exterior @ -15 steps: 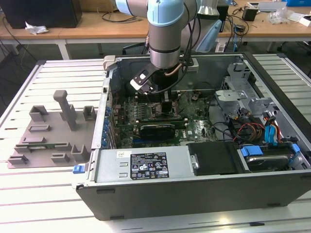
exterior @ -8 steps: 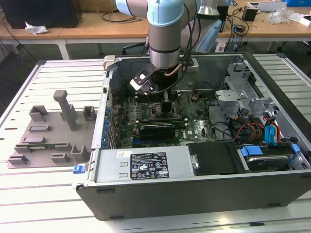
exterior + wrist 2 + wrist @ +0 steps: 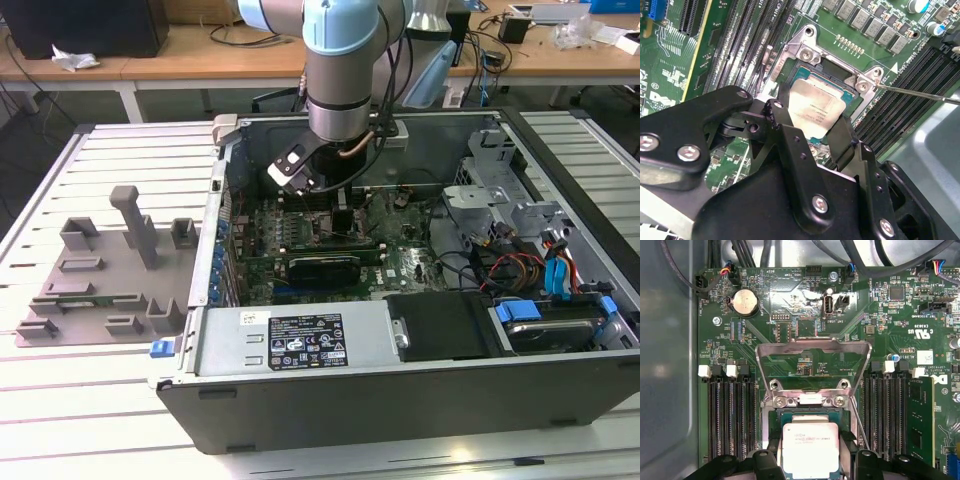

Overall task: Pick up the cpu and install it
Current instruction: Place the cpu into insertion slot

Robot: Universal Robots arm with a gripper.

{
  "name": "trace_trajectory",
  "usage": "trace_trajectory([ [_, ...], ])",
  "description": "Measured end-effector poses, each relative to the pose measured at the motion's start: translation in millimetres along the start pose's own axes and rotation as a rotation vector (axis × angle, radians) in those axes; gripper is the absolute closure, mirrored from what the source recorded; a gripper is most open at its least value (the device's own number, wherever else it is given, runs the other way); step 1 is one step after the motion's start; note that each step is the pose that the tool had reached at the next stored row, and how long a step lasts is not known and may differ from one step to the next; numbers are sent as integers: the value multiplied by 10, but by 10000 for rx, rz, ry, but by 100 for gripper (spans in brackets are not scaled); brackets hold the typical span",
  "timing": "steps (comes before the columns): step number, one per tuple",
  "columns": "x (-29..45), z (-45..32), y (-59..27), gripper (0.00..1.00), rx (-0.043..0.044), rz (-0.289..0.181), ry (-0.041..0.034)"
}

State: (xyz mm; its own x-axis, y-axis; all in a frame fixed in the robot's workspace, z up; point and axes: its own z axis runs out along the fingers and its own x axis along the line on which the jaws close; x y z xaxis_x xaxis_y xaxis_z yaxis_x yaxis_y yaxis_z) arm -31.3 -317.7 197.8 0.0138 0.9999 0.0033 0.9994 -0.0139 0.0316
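Note:
The cpu is a flat square chip with a pale silvery top, also seen in the first wrist view. It lies level in or just above the open socket on the green motherboard; I cannot tell which. My gripper is part open around the cpu, one black finger beside each of two opposite edges. In the exterior view my gripper reaches down into the open computer case. The socket's metal load plate stands flipped open beyond the chip.
A thin metal lever sticks out beside the socket. Memory slots flank it on both sides. A long black expansion card and a power supply lie inside the case. A grey fixture tray sits at the exterior view's left.

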Motion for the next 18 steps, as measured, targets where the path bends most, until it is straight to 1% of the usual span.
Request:
trace_trajectory([
  [4,0,0,0,45,0,2,-1],
  [5,0,0,0,38,0,2,0],
  [7,0,0,0,38,0,4,0],
  [8,0,-15,1,38,0,4,0],
  [10,2,-100,3,38,1,3,-1],
  [11,5,-128,4,38,-1,4,-2],
  [14,5,-129,4,38,0,3,-7],
  [15,5,-129,4,40,0,3,-7],
  [18,5,-129,4,59,0,4,-8],
])
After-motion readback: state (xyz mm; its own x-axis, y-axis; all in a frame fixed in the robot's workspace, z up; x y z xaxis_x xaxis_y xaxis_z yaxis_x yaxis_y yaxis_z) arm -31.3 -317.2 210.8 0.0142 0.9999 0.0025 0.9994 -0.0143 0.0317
